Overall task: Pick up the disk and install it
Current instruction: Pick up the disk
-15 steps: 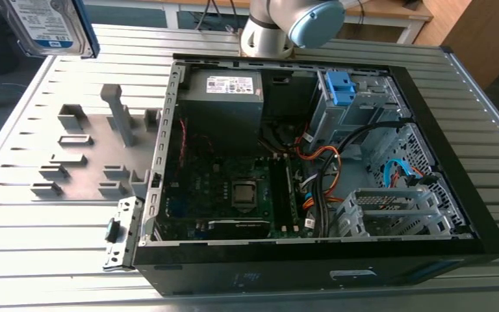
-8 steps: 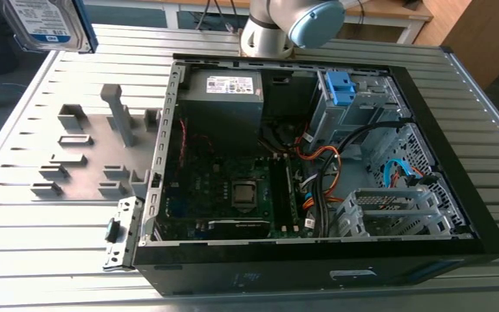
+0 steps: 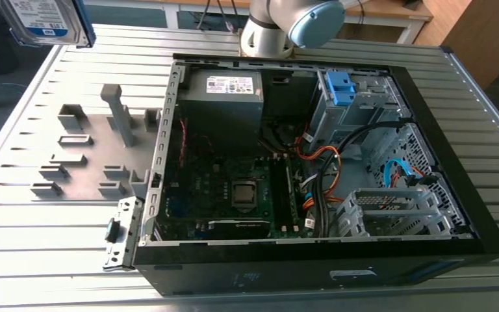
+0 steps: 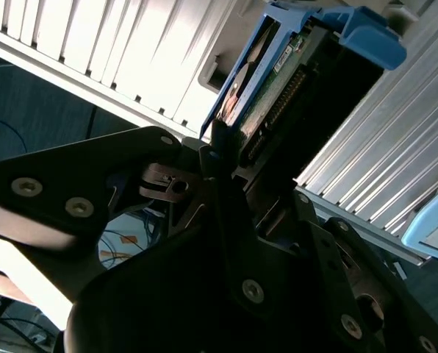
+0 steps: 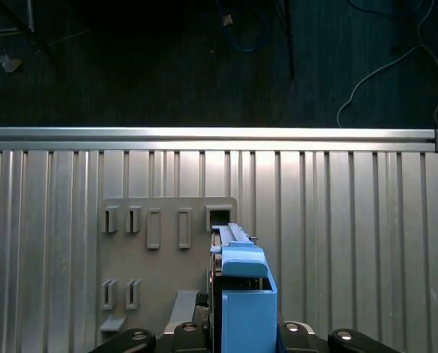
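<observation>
Above the fixture plate (image 5: 167, 294) | gripper (image 4: 220, 158) faces down, pinching the disk (image 4: 292, 81) | disk on edge, clear of plate

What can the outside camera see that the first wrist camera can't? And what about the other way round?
The exterior view takes in the open computer case, with its circuit board, orange cables and grey power supply box. The first wrist view looks along the blue edge of the disk, with the gripper closed on it, and at the dark floor past the table's rim. Both show the disk, the grey holder plate and the ribbed metal table.
</observation>
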Controlling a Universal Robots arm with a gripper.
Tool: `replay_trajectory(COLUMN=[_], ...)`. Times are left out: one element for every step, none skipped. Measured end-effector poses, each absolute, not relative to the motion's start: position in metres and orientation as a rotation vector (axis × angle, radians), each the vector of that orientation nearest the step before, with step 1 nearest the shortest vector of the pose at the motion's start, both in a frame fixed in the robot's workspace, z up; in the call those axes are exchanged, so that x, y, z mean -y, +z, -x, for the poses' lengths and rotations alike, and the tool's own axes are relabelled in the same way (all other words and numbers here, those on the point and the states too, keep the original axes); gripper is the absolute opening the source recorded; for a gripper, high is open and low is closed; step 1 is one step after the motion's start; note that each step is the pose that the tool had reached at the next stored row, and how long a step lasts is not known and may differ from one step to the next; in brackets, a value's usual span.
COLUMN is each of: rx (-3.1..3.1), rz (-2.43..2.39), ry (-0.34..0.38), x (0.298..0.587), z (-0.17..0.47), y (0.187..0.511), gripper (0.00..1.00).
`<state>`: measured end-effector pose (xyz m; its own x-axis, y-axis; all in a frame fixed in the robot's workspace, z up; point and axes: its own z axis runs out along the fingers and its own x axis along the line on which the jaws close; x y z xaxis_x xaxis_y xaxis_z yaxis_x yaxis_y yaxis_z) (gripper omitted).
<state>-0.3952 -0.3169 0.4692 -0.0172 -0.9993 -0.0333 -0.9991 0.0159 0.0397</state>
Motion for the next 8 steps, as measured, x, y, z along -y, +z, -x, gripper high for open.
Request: replay_trajectory(rx=[2.236, 2.236, 2.236, 2.236, 2.236, 2.236, 2.236, 2.236], rz=[-2.199, -2.199, -2.199, -2.199, -2.199, -2.199, -2.199, -2.199], ry=[-0.081, -0.081, -0.081, -0.081, -0.081, -0.081, -0.081, -0.081], x=[0.3169, 0.3169, 0.3169, 0.3169, 0.3169, 0.3169, 0.3169, 0.3169], z=[0.3952, 0.3952, 0.3952, 0.3952, 0.3952, 0.3952, 0.3952, 0.3952], y=[0.4705, 0.4717, 0.4726, 0.4727, 0.4727, 0.4728, 0.4729, 0.473], gripper=[0.36, 0.36, 0.36, 0.36, 0.36, 0.36, 0.36, 0.36])
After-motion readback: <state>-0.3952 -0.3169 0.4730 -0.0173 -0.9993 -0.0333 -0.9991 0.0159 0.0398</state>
